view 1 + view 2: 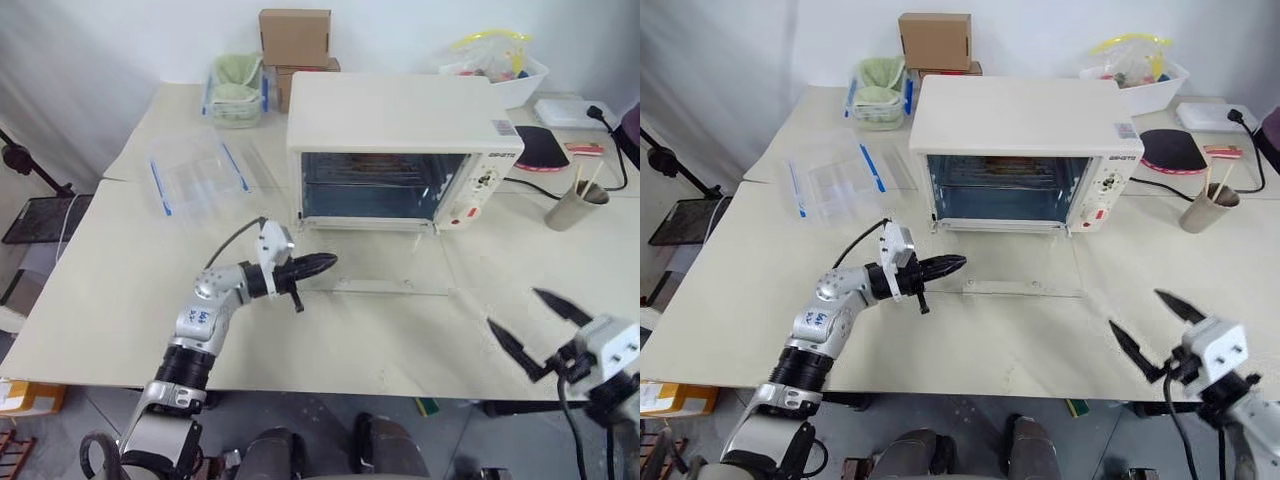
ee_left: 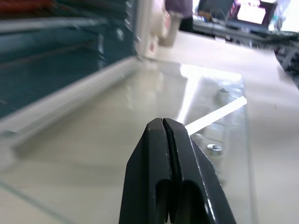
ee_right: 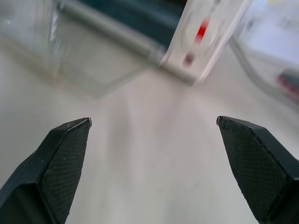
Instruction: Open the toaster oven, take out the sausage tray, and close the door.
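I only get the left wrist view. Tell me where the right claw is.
Observer: The right claw hangs open near the table's front edge, off to the right of the door, which lies open and flat.
Operator: Now place my left claw against that door.
Observer: The left claw is shut, its tip at the door's left edge, near the end of the handle bar.
Operator: Name what's on the oven's left.
Observer: A clear box with blue clips, well apart from the toaster oven.

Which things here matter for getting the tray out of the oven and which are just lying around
Job: toaster oven, its open door, left gripper, right gripper.

Lying about: clear plastic box, cardboard boxes, cup, white bin.
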